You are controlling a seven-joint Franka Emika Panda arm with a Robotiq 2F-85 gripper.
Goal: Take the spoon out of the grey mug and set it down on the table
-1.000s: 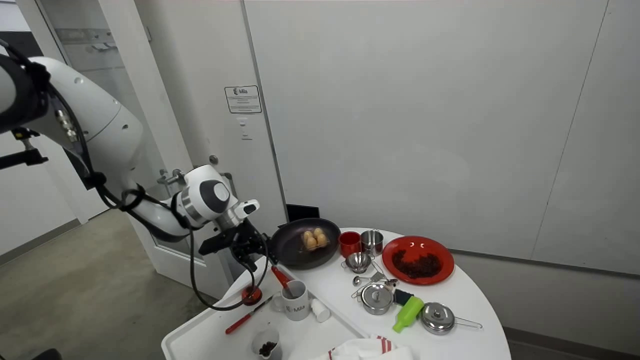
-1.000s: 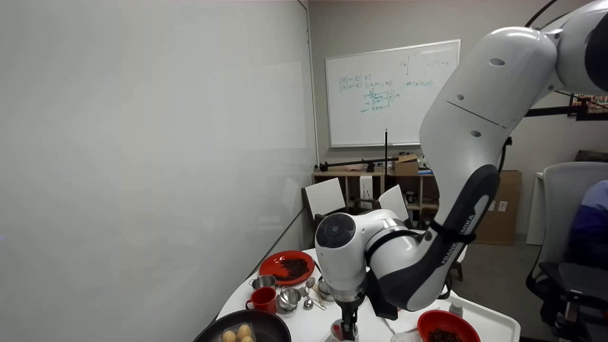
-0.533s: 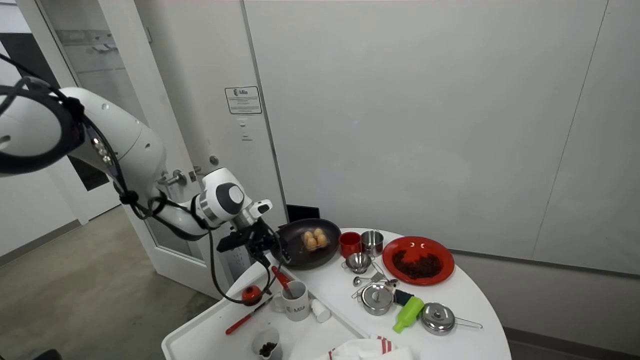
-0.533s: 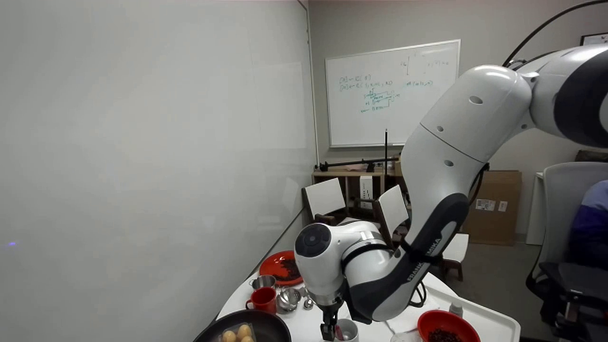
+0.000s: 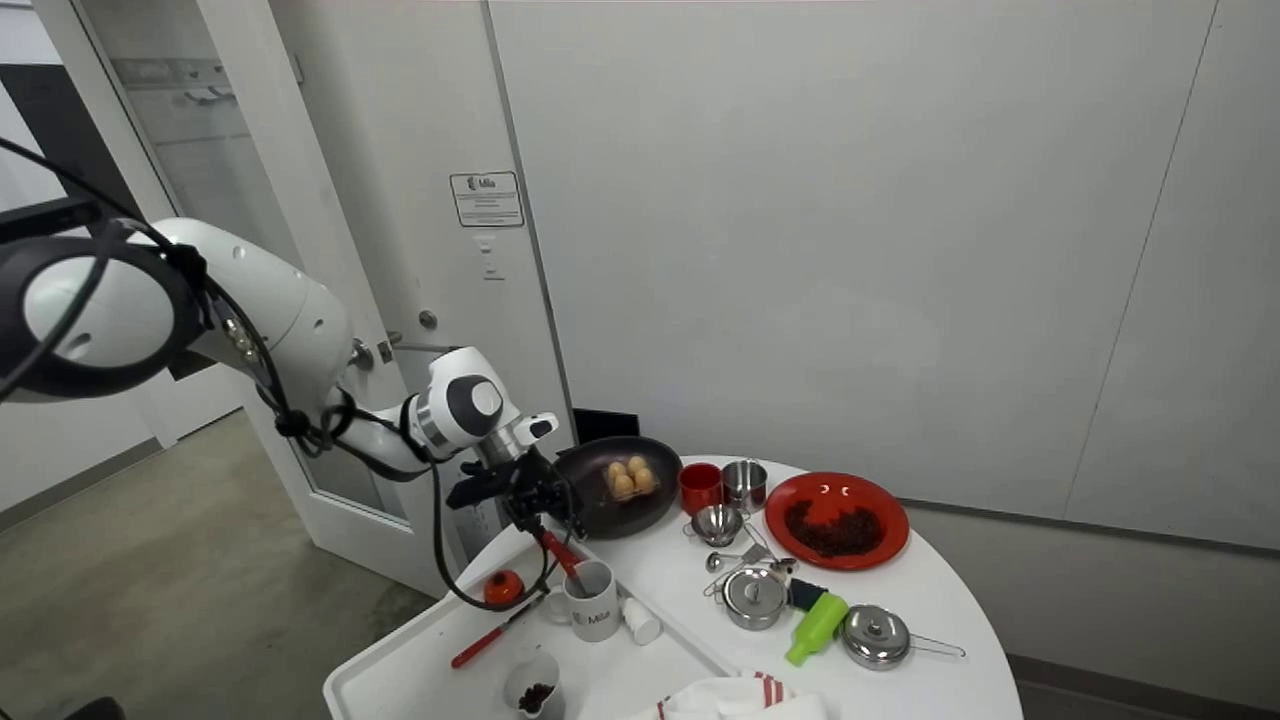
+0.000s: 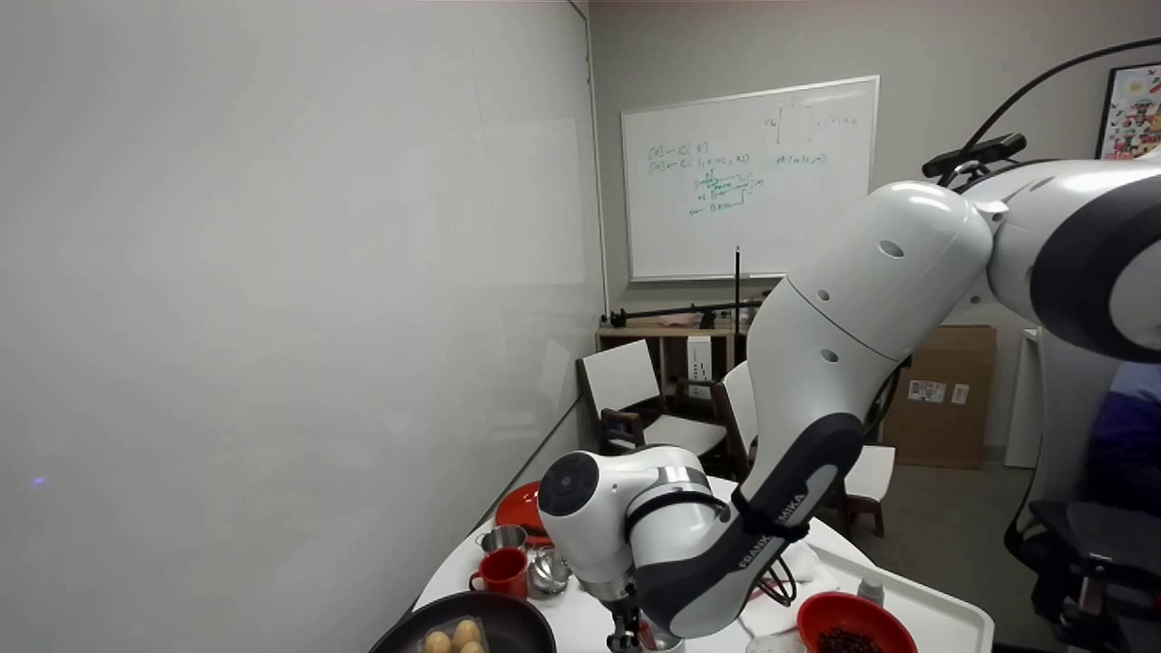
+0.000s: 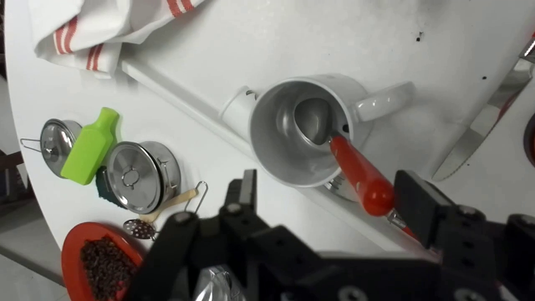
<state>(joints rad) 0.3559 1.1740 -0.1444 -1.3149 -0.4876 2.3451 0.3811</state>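
1. The slender red-handled metal spoon [image 7: 349, 161] leans in the pale grey cylindrical mug [image 7: 276, 146], its bowl down inside and its handle rising past the rim.
2. The black two-fingered pincer [image 7: 328, 190] is released: the fingers stand wide apart, grasping nothing.
3. The spoon's long axis runs out of the mug towards the pincer. In an exterior view, the handle tip [image 5: 552, 544] points left and far, ending just by the fingers.
4. In the wrist view that tip falls between the fingers but off centre: beside the right black pad [image 7: 418, 209], well apart from the left one. Whether tip and pad touch, I cannot tell.
5. The handle slants across the line on which the fingers meet, so I judge the pincer wants a shift to the right, perhaps a slight turn, before pinching.
6. A red-handled metal fork [image 7: 342, 188], partly hidden, lies outside the mug below the handle; a low pinch might catch it.
7. The mug stands on the white raised-rim tray [image 5: 400, 675]; the round white-topped desk [image 5: 670, 572] lies to its right, a likely place for setting down.
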